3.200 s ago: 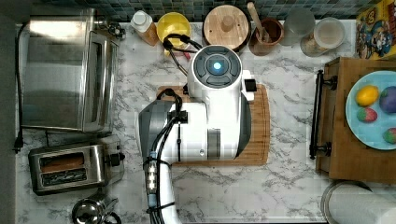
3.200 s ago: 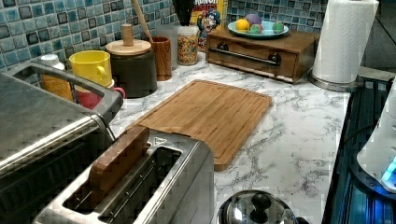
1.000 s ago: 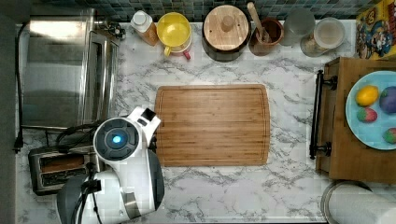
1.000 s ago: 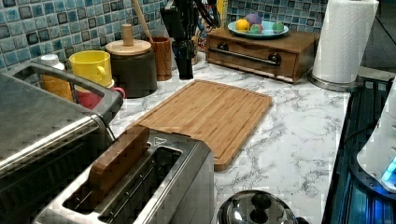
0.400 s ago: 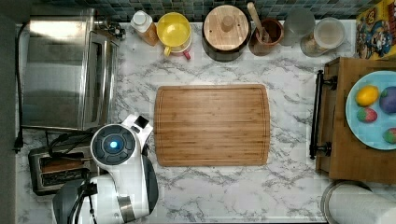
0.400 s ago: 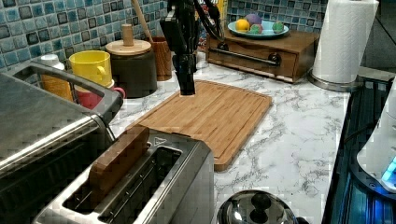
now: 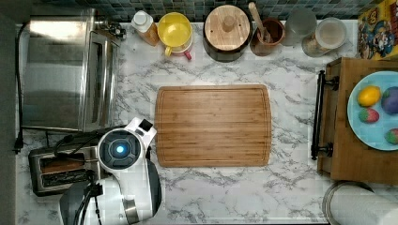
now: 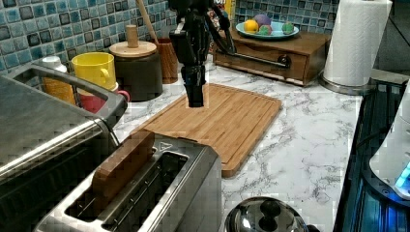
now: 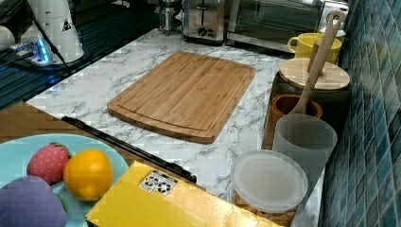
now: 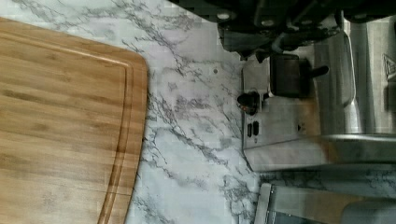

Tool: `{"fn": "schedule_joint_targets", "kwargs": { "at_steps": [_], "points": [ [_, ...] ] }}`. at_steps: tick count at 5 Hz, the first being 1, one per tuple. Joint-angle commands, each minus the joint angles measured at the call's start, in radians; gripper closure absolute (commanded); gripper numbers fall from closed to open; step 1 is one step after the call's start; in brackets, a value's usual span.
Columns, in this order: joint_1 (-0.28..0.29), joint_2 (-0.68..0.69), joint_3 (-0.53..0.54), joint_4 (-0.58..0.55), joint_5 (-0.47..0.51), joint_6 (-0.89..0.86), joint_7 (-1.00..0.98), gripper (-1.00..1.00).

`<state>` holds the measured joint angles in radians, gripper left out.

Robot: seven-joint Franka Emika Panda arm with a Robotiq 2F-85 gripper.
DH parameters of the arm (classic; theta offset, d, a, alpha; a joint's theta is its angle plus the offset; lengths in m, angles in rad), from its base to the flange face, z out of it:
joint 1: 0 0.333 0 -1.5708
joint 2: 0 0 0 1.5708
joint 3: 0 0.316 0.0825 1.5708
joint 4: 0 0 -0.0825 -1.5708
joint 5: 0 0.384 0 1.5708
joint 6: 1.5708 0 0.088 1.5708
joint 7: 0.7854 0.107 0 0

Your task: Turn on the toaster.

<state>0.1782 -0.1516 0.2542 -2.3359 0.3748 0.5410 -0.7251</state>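
Below the gripper (image 8: 196,98) and just off to 1 side sits the toaster (image 8: 145,193), control end facing it, with 1 slice of bread (image 8: 123,166) standing in a slot. The gripper hangs in the air and touches nothing. I cannot tell if it is open or shut, and I see nothing in it.

Risks, as I judge them:
- The black lever (image 10: 287,74) and the round knob (image 10: 247,100) sit close together on that end. A descent slightly off line would hit the knob or the steel top, not the lever.
- The toaster looks light and the counter slick. An angled push could slide or tip it instead of latching the lever.
- The toaster oven (image 7: 63,70) stands just beyond the toaster from the gripper, so a sideways approach is tight.
- A kettle stands near the toaster's end and could get clipped.

Surface: white-grey marble counter (image 7: 211,197), smooth and flat. The cutting board (image 7: 213,125) lies bare on the gripper's other side.

Room: a kitchen with a blue tile wall. Well away from the gripper along that wall stand 1 yellow mug (image 7: 174,30), 1 wood-lidded canister (image 7: 227,23) and a spoon holder (image 7: 267,33). Far across the board are a plate of fruit (image 7: 375,117) and a paper towel roll (image 8: 355,41).
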Motion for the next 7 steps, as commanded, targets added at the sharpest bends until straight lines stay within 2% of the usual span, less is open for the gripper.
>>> {"fn": "schedule_joint_targets", "kwargs": {
  "at_steps": [1, 2, 3, 4, 5, 6, 7],
  "points": [
    [0.086, -0.051, 0.039, -0.011, 0.123, 0.05, -0.018, 1.0],
    [0.102, -0.014, 0.043, 0.013, 0.08, 0.055, 0.009, 1.0],
    [0.088, 0.005, 0.071, -0.001, 0.029, 0.111, 0.075, 1.0],
    [0.06, 0.04, 0.086, 0.018, -0.018, 0.128, 0.147, 1.0],
    [0.002, 0.056, 0.113, 0.034, -0.02, 0.143, 0.191, 1.0],
    [0.028, 0.076, 0.072, 0.072, -0.014, 0.088, 0.17, 1.0],
    [0.042, 0.076, 0.084, 0.058, 0.021, 0.107, 0.12, 1.0]
  ]
}}
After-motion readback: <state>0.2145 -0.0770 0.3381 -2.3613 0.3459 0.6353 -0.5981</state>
